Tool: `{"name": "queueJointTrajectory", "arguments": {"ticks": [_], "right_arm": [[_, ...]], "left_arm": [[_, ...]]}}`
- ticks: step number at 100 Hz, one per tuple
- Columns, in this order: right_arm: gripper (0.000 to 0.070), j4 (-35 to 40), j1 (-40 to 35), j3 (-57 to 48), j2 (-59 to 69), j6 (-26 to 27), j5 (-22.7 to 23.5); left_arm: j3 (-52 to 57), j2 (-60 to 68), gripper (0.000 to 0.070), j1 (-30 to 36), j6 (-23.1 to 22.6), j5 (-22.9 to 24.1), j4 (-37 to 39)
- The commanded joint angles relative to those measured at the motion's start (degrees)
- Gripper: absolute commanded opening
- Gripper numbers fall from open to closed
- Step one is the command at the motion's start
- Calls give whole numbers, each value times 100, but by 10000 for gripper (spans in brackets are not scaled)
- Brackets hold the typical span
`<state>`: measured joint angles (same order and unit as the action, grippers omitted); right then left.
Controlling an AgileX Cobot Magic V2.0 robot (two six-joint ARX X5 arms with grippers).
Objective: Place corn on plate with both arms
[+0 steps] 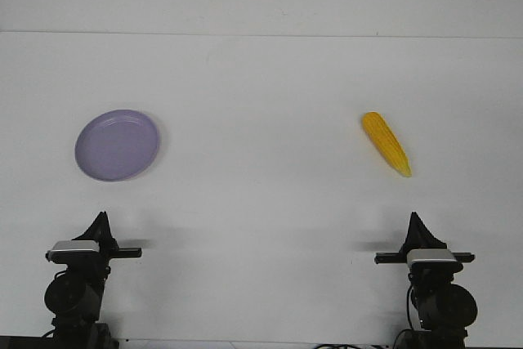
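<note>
The corn (386, 143) is a yellow-orange tapered cob lying on the white table at the right, its pointed tip toward the near right. The plate (117, 144) is a round lavender plate lying empty on the table at the left. My left gripper (101, 218) is low at the near left, well short of the plate, its fingers together in a point. My right gripper (416, 218) is low at the near right, well short of the corn, its fingers together in a point. Neither holds anything.
The white table (261, 185) runs back to a far edge against a pale wall. Corn and plate lie far apart, with bare table between them.
</note>
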<state>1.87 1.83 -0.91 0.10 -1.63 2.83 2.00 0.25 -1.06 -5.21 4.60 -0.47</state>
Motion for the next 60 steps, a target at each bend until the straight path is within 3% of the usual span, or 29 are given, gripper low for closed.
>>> {"name": "queueJointTrajectory", "arguments": {"ticks": [1,40,60], "right_arm": [[4,-63,2,17,-2,72,-2],[4,-63,2,17,-2,72,-2],[4,-63,2,17,-2,72,-2]], "left_arm": [[-120,-7,15,0,-52,7,57],[-120,-7,15,0,17,7,57],[-118,-7,15,0,1121,2,59]]}}
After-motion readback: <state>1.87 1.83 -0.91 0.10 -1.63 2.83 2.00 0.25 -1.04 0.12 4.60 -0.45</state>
